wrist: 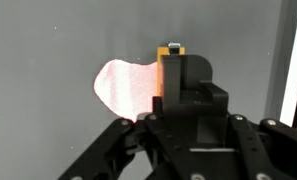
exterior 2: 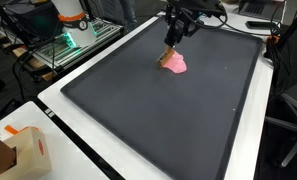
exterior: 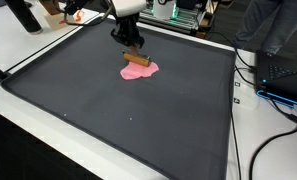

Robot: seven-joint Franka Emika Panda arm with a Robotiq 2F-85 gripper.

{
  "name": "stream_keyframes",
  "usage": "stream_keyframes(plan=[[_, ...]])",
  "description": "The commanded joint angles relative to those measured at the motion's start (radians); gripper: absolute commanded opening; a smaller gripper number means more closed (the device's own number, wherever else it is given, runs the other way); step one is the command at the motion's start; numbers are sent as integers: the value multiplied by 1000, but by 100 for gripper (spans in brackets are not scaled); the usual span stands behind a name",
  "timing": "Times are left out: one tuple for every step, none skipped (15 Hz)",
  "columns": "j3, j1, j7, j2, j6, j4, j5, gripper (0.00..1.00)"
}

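A flat pink piece [exterior: 140, 71] [exterior 2: 176, 65] [wrist: 121, 88] lies on the black mat [exterior: 128, 120] [exterior 2: 168, 120] near its far side. Just above it is a small brown wooden roller [exterior: 138, 60] [exterior 2: 169, 55] [wrist: 168, 75]. My gripper [exterior: 134, 50] [exterior 2: 174, 40] [wrist: 174, 72] is shut on the roller, coming down from above at a slight tilt. In the wrist view the roller stands lit orange against one dark finger [wrist: 195, 80], with the pink piece to its left. I cannot tell whether the roller's underside touches the pink piece.
The mat covers a white table [exterior: 28, 45] and has a raised rim [exterior 2: 78, 150]. Cables [exterior: 273, 120] and a dark device [exterior: 286, 75] lie beside it. A cardboard box [exterior 2: 16, 152] sits at a near corner, with green-lit equipment [exterior 2: 68, 40] behind.
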Motion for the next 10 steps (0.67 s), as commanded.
stream_keyframes(plan=[[4, 1, -31, 45, -62, 7, -5, 23], [6, 0, -37, 45, -75, 11, -2, 23], [7, -2, -41, 45, -90, 13, 3, 23], [6, -2, -37, 44, -99, 13, 5, 23], [6, -6, -31, 38, -94, 8, 14, 23], [5, -9, -26, 33, -92, 6, 18, 23], [4, -14, -20, 15, -80, 0, 27, 23], [3, -19, -18, 2, -65, -6, 36, 23], [2, -24, -12, -11, -56, -10, 45, 23], [0, -30, -7, -29, -45, -18, 56, 23]])
